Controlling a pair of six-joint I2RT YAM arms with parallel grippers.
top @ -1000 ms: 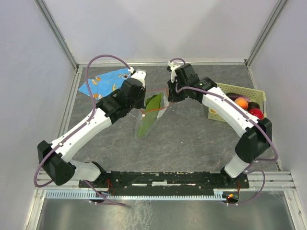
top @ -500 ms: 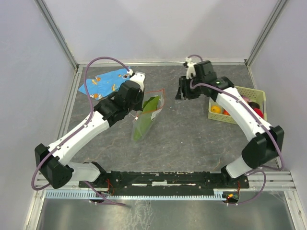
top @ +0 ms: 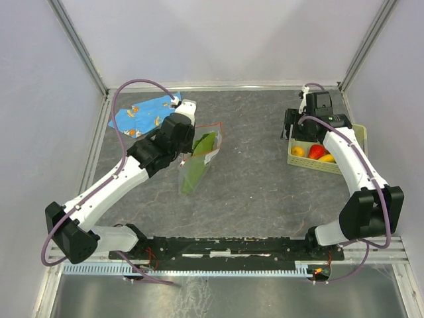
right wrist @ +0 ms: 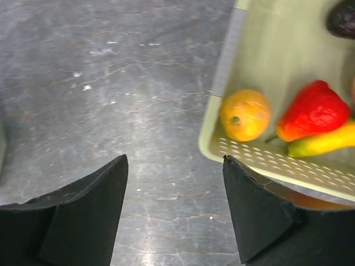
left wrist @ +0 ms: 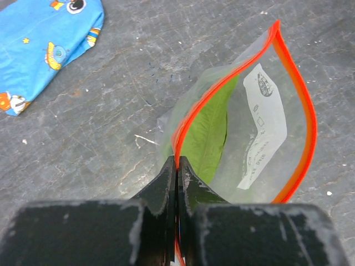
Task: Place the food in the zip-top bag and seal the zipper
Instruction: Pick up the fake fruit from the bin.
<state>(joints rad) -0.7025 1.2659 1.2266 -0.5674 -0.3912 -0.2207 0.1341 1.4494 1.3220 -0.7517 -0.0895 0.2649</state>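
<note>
The clear zip-top bag (left wrist: 260,127) hangs with its mouth open, and my left gripper (left wrist: 177,160) is shut on the red-orange zipper (left wrist: 307,111) at the mouth's near corner. A long green leaf (left wrist: 213,138) lies inside the bag (top: 197,162). My right gripper (right wrist: 175,158) is open and empty above the table, just left of the pale green basket (right wrist: 222,72). In that basket lie an orange (right wrist: 244,114), a red fruit (right wrist: 313,111), a yellow banana (right wrist: 327,141) and a dark eggplant (right wrist: 341,19). From above, the right gripper (top: 291,126) hangs at the basket's (top: 328,167) far left corner.
A blue cloth with orange prints (top: 142,112) lies at the far left, behind the left arm. Grey walls and metal rails close in the table on the left, back and right.
My right gripper has opened, left the bag's mouth and swung right to the basket. The left gripper keeps its hold, and the bag has shifted slightly left.
</note>
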